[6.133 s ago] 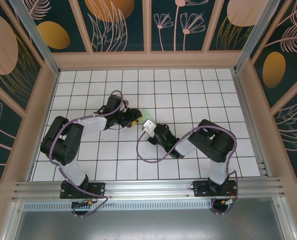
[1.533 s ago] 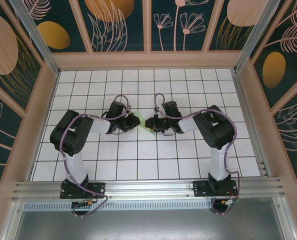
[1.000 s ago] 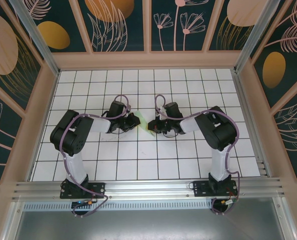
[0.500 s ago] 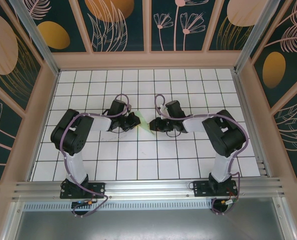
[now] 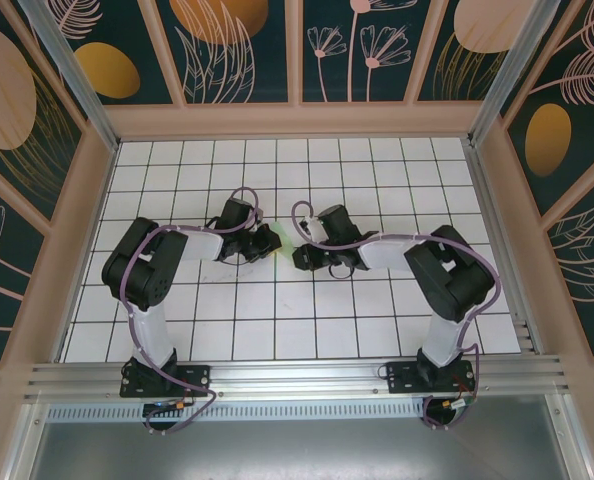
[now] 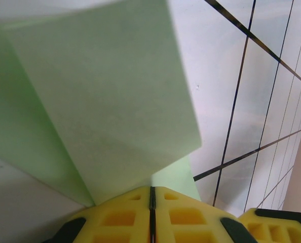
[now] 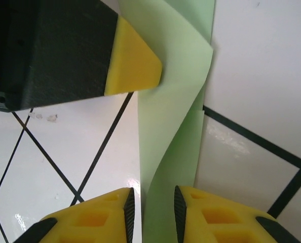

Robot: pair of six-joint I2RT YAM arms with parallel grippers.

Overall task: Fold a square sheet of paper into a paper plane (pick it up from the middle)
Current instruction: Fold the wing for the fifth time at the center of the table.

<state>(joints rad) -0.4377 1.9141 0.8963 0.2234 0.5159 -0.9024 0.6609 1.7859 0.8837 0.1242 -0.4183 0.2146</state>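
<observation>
One thin, pale mint-green sheet of paper (image 6: 105,101), creased into several layers, sits well in from every edge of the one white table (image 5: 377,170) ruled with black grid lines. Two black jointed robot arms (image 5: 137,275) rise from the table's near edge, each trailing one purple cable (image 5: 239,195), which makes two cables. Each arm ends in one gripper, the left gripper (image 5: 271,240) and the right gripper (image 5: 303,252), two in all, and each gripper carries two yellow foam-faced fingers (image 7: 89,223), four fingers altogether.
</observation>
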